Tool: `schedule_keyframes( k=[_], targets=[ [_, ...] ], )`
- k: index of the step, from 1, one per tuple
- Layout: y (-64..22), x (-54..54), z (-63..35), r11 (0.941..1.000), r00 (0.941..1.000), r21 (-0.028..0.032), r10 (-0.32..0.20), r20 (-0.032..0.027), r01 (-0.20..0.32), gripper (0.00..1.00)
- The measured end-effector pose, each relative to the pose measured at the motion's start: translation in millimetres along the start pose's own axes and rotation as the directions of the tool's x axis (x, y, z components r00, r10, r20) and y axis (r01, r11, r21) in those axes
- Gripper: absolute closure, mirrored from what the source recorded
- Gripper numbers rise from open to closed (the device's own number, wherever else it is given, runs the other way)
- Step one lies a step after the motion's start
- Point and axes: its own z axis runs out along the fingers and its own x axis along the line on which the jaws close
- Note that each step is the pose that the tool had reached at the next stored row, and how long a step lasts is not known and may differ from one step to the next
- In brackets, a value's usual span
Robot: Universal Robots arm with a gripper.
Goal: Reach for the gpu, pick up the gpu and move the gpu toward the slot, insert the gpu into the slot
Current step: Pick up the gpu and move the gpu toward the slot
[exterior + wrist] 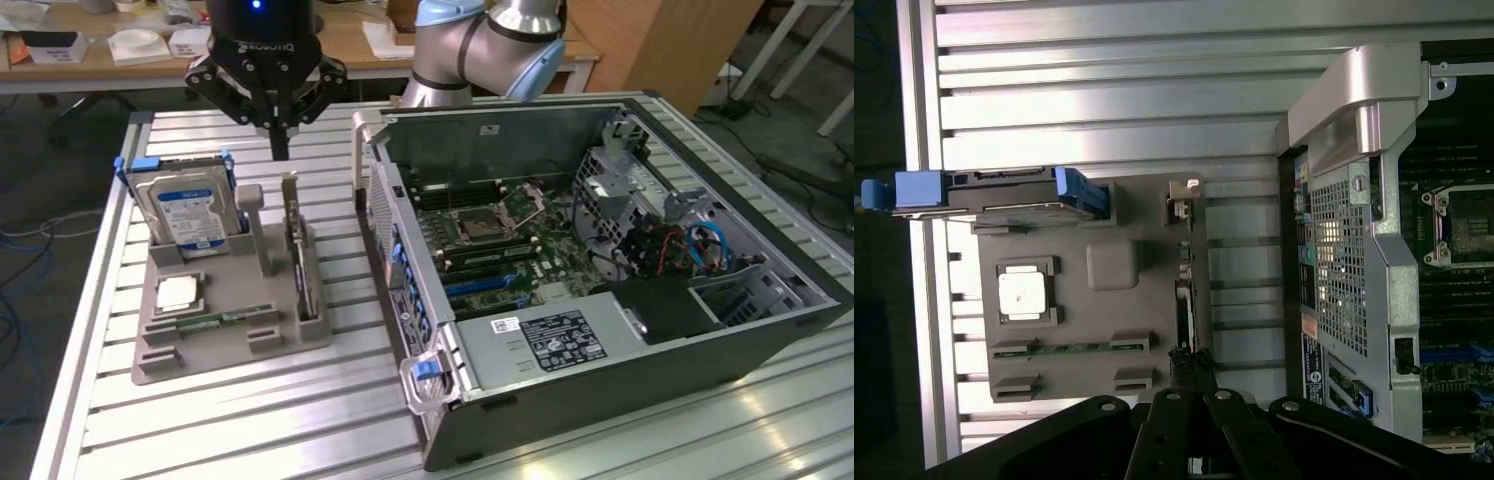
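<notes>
The jaws were clenched, fingertips pressed together with nothing between them, as the gripper (280, 148) hung above the grey tray (227, 352). There was open air under the tips and they touched nothing. In the wrist view they lined up with the gpu (302, 262).

The gpu stood on its long edge in the tray's groove on the side facing the case, its silver bracket (290, 195) rising at the far end. Its top edge was clear from above. On the exterior view's left of the card stood a grey post (254, 222), then the hard drive (187, 205), upright between blue rails. The CPU chip (178, 293) lay flat in its recess nearer the front.

A narrow strip of bare slatted table (200, 430) ran between the tray and the computer case (601, 395). The case lay on its side with its top open and its perforated wall standing between the card and the motherboard (534, 235). The slot (491, 262), a dark strip on that green board, was well apart from the gpu.

"ROBOTIQ" read in white on the gripper's body. The drive's blue label and the case's black sticker (561, 340) carried print too small to read.
</notes>
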Motion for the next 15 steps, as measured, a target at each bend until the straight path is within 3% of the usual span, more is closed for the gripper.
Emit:
schedule_keyframes(
  k=[7,12,13,15],
  targets=[
    [0.0,0.0,0.0,1.0,1.0,0.0,0.0,0.0,0.0,0.89],
    [0.0,0.0,0.0,1.0,1.0,0.0,0.0,0.0,0.0,0.65],
    [0.0,0.0,0.0,1.0,1.0,0.0,-0.002,0.0,0.002,0.65],
    [-0.1,0.1,0.1,0.9999,0.9999,0.0004,-0.014,-0.0009,0.014,0.53]
  ],
)
